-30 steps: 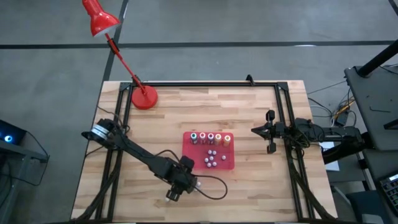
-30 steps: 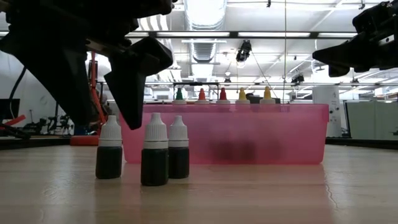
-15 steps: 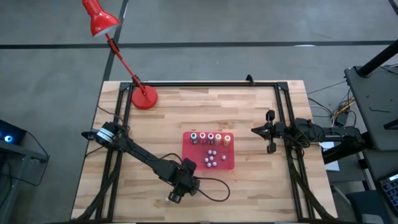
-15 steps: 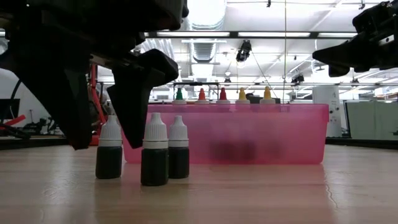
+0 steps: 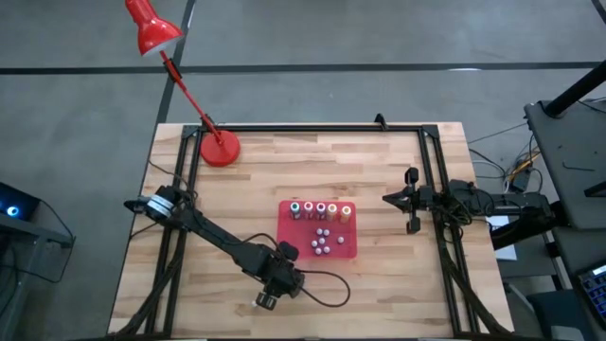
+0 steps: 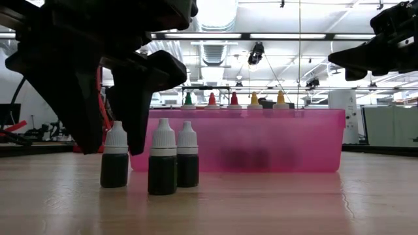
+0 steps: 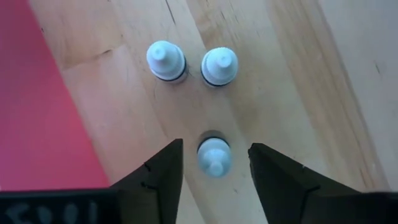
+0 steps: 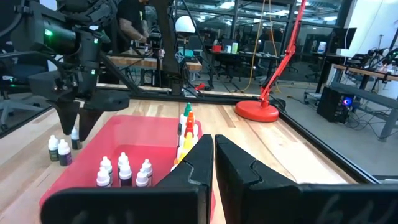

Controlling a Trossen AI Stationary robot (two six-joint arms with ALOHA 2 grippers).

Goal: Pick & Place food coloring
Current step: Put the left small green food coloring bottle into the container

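Seen from above, the left claw (image 5: 268, 299) hangs over the wooden tabletop (image 5: 388, 199) just off the near-left corner of a pink tray (image 5: 287, 248), while the right claw (image 5: 413, 201) waits well apart at the right edge.

At tabletop height, the left claw's dark fingers (image 6: 134, 111) straddle the leftmost of three dark food coloring bottles (image 6: 115, 155) standing in front of the tray, apparently lined up for a grasp. More bottles with coloured caps (image 6: 232, 99) show above the tray's far wall.

The left wrist camera shows that claw spread apart with one white-capped bottle (image 7: 213, 155) between its fingers, untouched, and two others (image 7: 192, 63) beyond.

The right wrist camera shows its fingers (image 8: 193, 163) closed together, empty, facing the tray.
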